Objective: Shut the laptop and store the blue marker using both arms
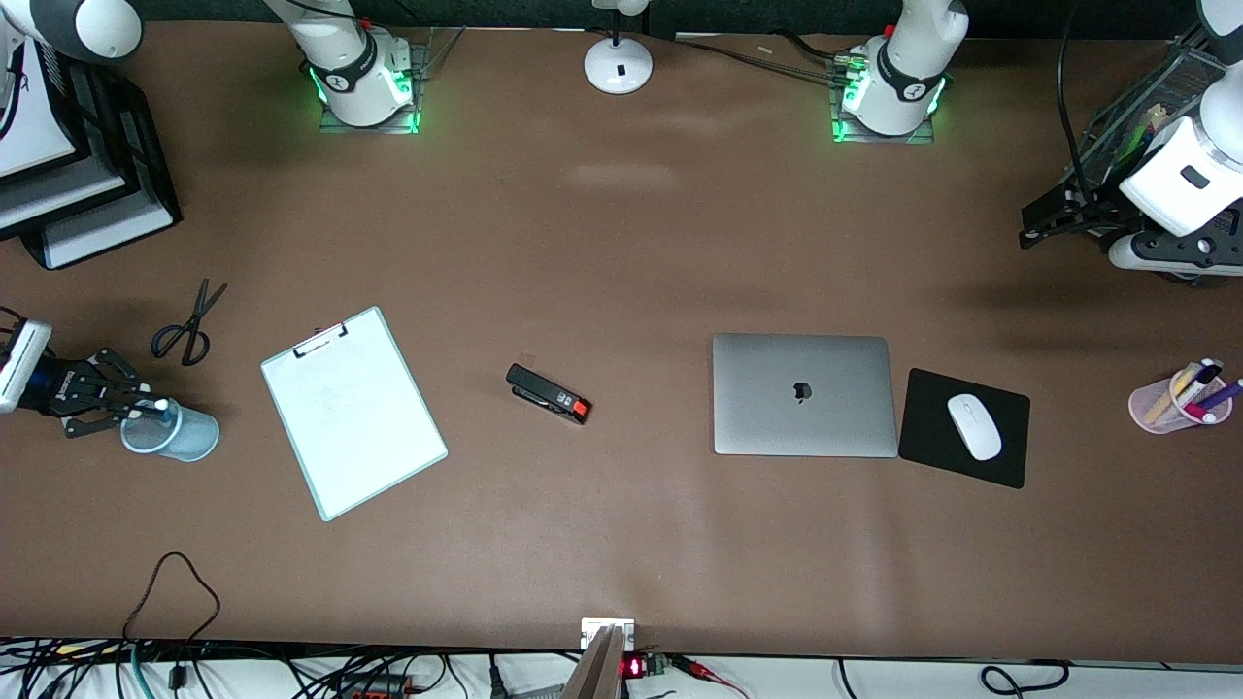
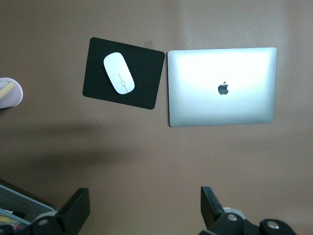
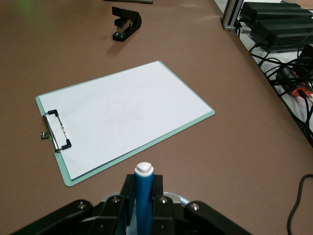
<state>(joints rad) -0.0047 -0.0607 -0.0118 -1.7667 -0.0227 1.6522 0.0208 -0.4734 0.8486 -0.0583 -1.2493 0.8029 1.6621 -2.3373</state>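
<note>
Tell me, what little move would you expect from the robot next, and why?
Probably the right gripper opens and lets go. It is shut on the blue marker, which stands upright over the blue cup, so dropping it in would store it. The laptop already lies closed, and the left gripper waits open above the table.

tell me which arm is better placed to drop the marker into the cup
Right. The right gripper is shut on the blue marker directly over the blue cup. The left gripper waits open, above the table near the closed laptop.
</note>
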